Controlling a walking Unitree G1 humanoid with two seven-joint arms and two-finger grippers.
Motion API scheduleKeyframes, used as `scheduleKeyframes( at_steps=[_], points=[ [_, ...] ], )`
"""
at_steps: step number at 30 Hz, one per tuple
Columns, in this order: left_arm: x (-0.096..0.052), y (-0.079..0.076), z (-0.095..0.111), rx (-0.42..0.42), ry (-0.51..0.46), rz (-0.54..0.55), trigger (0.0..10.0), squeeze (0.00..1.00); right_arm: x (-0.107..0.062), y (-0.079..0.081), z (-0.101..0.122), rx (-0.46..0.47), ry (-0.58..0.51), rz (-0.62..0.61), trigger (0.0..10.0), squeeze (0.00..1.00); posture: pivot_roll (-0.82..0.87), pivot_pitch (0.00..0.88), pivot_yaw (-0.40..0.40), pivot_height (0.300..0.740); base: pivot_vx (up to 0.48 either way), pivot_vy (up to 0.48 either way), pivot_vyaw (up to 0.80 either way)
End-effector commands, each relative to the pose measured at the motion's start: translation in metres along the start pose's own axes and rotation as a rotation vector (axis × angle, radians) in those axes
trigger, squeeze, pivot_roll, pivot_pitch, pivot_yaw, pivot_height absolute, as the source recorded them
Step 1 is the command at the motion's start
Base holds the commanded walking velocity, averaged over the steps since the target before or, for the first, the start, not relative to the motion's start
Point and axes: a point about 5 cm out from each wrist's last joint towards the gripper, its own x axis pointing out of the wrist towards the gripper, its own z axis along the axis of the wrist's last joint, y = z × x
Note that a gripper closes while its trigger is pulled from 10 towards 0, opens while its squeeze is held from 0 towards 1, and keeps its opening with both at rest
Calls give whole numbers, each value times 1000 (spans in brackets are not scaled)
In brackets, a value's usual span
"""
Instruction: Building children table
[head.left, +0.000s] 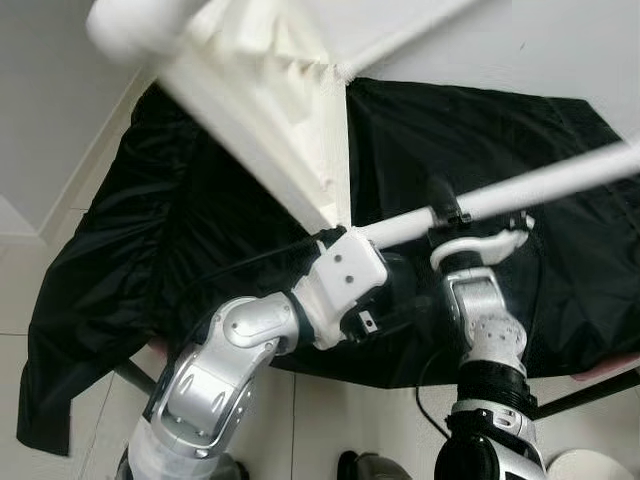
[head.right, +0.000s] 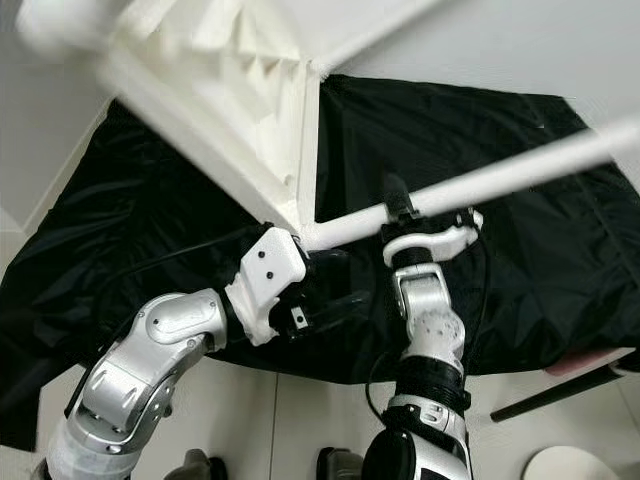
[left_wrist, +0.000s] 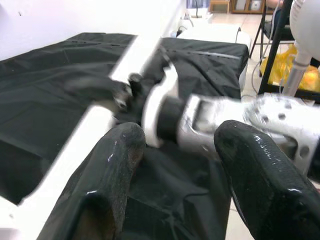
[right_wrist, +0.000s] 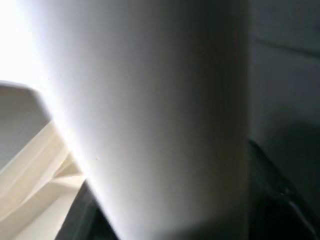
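Two tools work at a white leg (head.left: 545, 183), a long round tube that runs from the upper right down to the corner of the white tabletop (head.left: 262, 120), which is tilted up close to the head camera with its ribbed underside showing. Right tool (head.right: 402, 212) is clamped round the leg near that corner; its wrist view shows the white tube right up against the lens, blurred. Left tool (left_wrist: 175, 165) sits just beside the joint, fingers (left_wrist: 112, 172) spread apart and holding nothing, pointed toward the right wrist and the leg. Black cloth (head.left: 150, 240) covers the low surface under the parts. Pale tiled floor (head.left: 45, 270) lies to the left, and a black stand leg (head.right: 560, 392) crosses the floor at the lower right.
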Motion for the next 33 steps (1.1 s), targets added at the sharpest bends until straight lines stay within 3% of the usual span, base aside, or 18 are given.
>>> scheduleKeyframes(
  at_steps=[1,5,10,11,14,16,17,19,20,22,27,31,33],
  points=[
    [3,2,0,4,10,73,10000,0,-16,-33,-17,108,47,-117,10000,0,19,210,32,740,0,0,0],
    [4,3,0,10,15,73,10000,0,-24,-48,-14,157,20,-145,10000,0,22,211,36,740,0,0,0],
    [1,10,-5,32,46,76,10000,0,-29,-50,-17,151,26,-114,10000,0,23,210,50,740,0,0,0],
    [0,13,-7,34,56,72,10000,0,-32,-48,-15,190,5,-79,10000,1000,19,212,56,740,0,0,0],
    [-2,15,-9,38,69,65,10000,0,-39,-45,-8,245,-34,-10,10000,1000,17,213,57,740,0,0,0],
    [-3,15,-11,44,76,63,10000,0,-47,-46,-7,231,-29,-24,10000,1000,11,216,62,740,0,0,0],
    [-5,16,-13,48,85,61,10000,0,-63,-43,-4,219,-12,-34,10000,98,10,222,64,740,0,0,0],
    [-5,16,-14,46,88,60,10000,0,-70,-41,-3,219,-2,-31,10000,98,10,222,64,740,0,0,0],
    [-6,16,-14,47,89,60,10000,0,-80,-36,0,212,7,-29,10000,0,9,226,62,740,0,0,0],
    [-7,17,-13,45,88,61,10000,0,-96,-31,5,191,11,-42,10000,0,4,232,65,740,0,0,0],
    [-9,19,-14,45,90,67,10000,0,-109,-28,9,187,15,-47,10000,0,-4,235,70,740,0,0,0],
    [-11,22,-14,50,93,71,10000,0,-133,-30,16,152,36,-84,10000,0,-3,237,70,740,0,0,0],
    [-11,23,-14,51,93,72,10000,0,-136,-30,17,144,43,-87,10000,0,-3,237,70,740,0,0,0]
  ],
)
